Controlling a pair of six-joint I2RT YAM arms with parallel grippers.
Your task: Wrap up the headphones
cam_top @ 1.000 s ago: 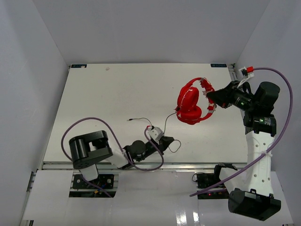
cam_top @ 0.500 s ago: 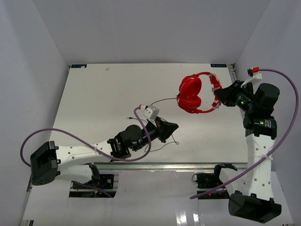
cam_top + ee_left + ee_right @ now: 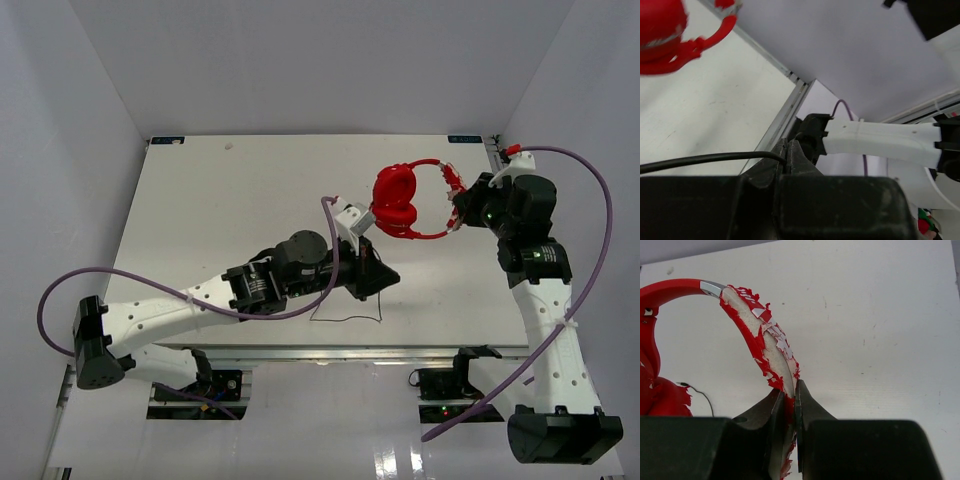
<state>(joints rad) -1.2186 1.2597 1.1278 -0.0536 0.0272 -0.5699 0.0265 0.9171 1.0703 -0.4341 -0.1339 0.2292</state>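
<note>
The red headphones (image 3: 398,200) hang above the table's right half, cups to the left, the peeling red-and-white headband (image 3: 767,340) arching right. My right gripper (image 3: 458,211) is shut on the headband, which shows pinched between its fingers in the right wrist view (image 3: 788,395). The thin black cable (image 3: 350,318) runs from the cups down to a loop on the table. My left gripper (image 3: 385,275) is shut on the cable, which enters its closed fingertips in the left wrist view (image 3: 786,156). A red cup (image 3: 660,30) shows at that view's upper left.
The white table (image 3: 220,210) is bounded by a metal rail along its near edge (image 3: 300,350) and grey walls on three sides. Thick purple robot cables (image 3: 590,260) loop beside both arms. The right arm's white link (image 3: 880,142) stands just beyond the left gripper.
My left arm has stretched right and forward with the cable, which now trails in a loop near the front edge. My right gripper has shifted the headphones slightly left.
</note>
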